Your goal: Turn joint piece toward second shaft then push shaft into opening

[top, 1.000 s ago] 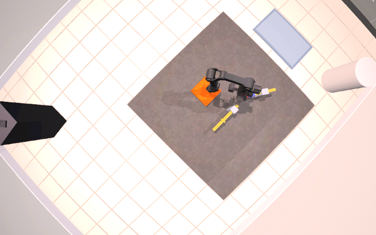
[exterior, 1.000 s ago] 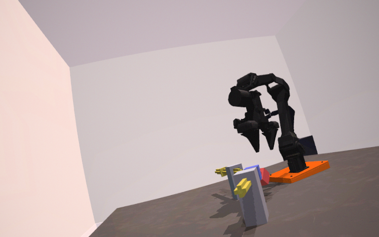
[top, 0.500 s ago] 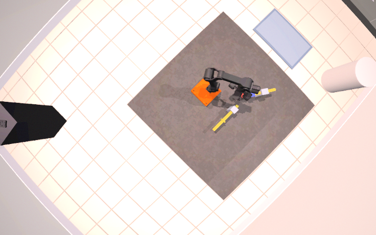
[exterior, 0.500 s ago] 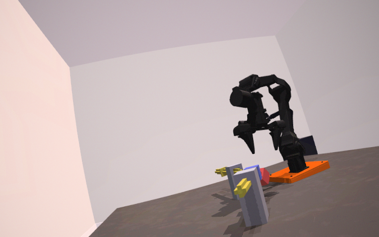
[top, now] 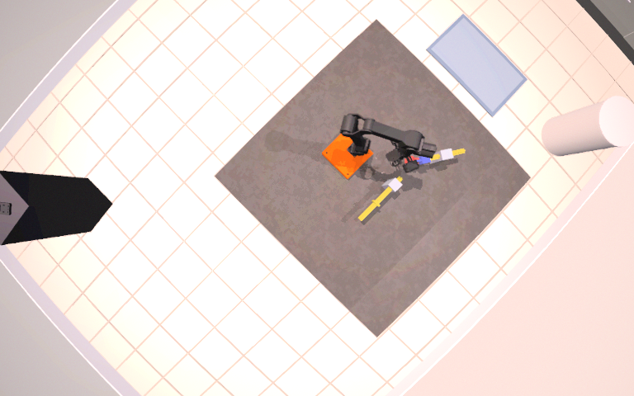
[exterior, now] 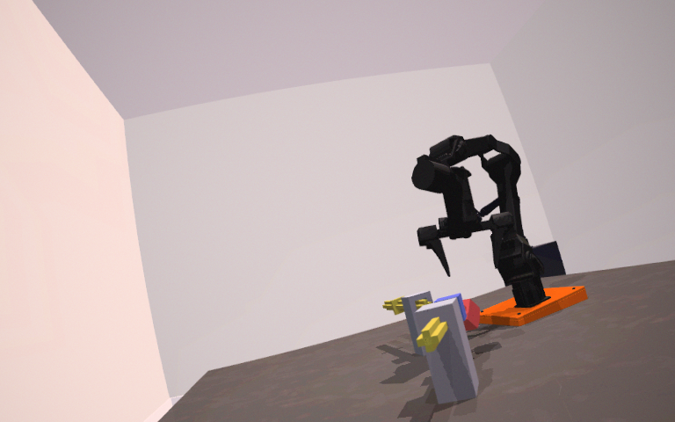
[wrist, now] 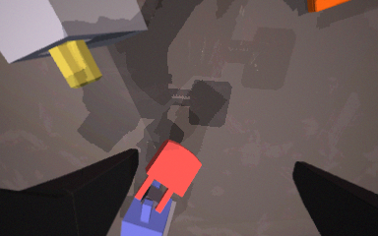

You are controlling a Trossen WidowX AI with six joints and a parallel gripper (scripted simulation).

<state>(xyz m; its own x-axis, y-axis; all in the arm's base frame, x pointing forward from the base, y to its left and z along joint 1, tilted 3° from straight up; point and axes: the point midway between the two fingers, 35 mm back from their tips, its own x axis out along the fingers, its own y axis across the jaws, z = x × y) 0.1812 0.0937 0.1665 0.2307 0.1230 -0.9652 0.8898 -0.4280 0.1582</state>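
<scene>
The black arm (top: 388, 131) (exterior: 508, 191) arches up and over, its end effector (top: 403, 161) (exterior: 473, 272) (wrist: 215, 162) pointing down, fingers spread wide with nothing between them

Two blocks, each bearing a shaft, on a square surface (top: 327, 261) (exterior: 298, 373) (wrist: 276, 147).
Seen from above, the arm's base plate (top: 346, 168) (exterior: 569, 297) (wrist: 329, 4) is left of both blocks; the fixed block (top: 447, 153) (exterior: 450, 358) is farthest right, the joint piece (top: 413, 158) (exterior: 471, 314) (wrist: 176, 168) on its left side; the second block (top: 395, 185) (exterior: 411, 325) (wrist: 98, 20) is below, between.

Bright pale floor tiles (top: 186, 214); dark, hard-edged shadows cross the tabletop (top: 299, 209) (exterior: 318, 382) (wrist: 266, 197).
</scene>
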